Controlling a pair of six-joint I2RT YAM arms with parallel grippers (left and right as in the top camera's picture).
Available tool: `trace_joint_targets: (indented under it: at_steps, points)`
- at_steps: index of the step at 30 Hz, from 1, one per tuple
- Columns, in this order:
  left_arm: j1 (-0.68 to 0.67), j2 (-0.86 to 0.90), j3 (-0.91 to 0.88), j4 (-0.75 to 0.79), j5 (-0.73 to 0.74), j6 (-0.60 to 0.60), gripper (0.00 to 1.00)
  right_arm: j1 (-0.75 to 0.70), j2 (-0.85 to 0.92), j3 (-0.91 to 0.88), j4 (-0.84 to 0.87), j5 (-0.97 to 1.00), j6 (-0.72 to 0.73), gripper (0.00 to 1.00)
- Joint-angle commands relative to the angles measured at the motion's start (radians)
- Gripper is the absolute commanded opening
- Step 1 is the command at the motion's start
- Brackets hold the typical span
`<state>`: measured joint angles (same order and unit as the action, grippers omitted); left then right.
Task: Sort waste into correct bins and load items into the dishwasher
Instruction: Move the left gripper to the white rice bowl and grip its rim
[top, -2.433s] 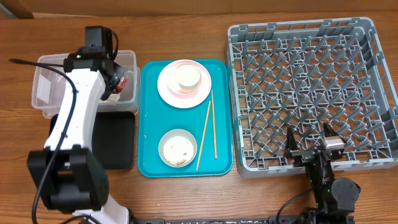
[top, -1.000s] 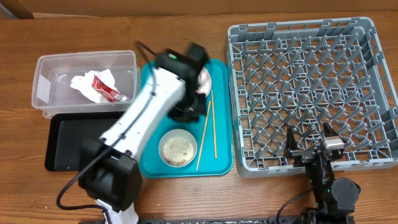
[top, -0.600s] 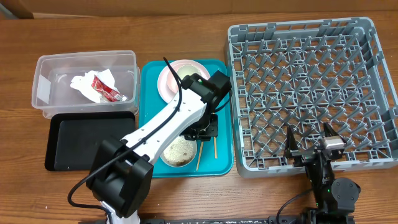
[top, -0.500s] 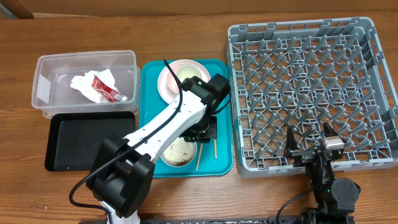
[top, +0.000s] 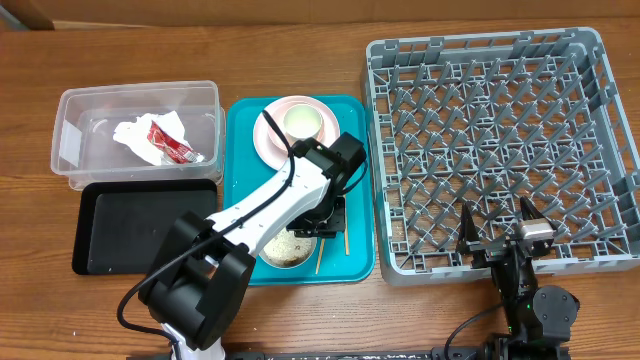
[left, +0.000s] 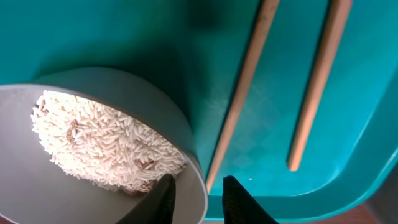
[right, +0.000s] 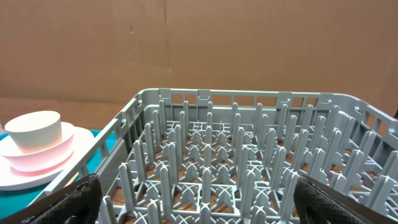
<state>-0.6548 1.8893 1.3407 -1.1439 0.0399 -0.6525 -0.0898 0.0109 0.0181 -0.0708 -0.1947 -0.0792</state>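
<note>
Overhead looks straight down; left wrist close above the bowl (left: 138, 94); right wrist apparently level across the rack (right: 236, 163).

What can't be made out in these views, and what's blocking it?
Overhead: left arm hides parts of the rice bowl and chopsticks.
Left wrist: chopsticks' far ends cut off by the top edge.
Right wrist: right gripper fingers blurred, cropped at lower corners.

The counter (top: 300, 40) is evenly and brightly lit from above, and only soft shadows are thrown. In the left wrist view the left fingers (left: 163, 198) are blurred, while the rice (left: 106, 146) just above them is sharp. The right fingers (right: 81, 196) are rendered dark and soft.
</note>
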Motion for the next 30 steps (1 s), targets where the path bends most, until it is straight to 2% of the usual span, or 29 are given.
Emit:
trace_joint_targets:
  at_steps: [1, 17, 22, 24, 30]
  points:
    - [0.000, -0.004, -0.011, 0.005, -0.013, -0.017, 0.29, 0.005, -0.008, -0.010, 0.006, -0.001, -0.004, 1.00]
    - [-0.001, -0.004, -0.079, 0.062, -0.013, -0.059, 0.27, 0.005, -0.008, -0.010, 0.006, -0.001, -0.004, 1.00]
    - [0.000, -0.004, -0.087, 0.083, -0.017, -0.058, 0.17, 0.005, -0.008, -0.010, 0.006, -0.002, -0.004, 1.00]
    - [0.000, -0.004, -0.087, 0.083, -0.034, -0.058, 0.05, 0.005, -0.008, -0.010, 0.006, -0.002, -0.004, 1.00]
    - [0.001, -0.005, -0.087, 0.069, -0.214, -0.058, 0.04, 0.005, -0.008, -0.010, 0.006, -0.001, -0.004, 1.00]
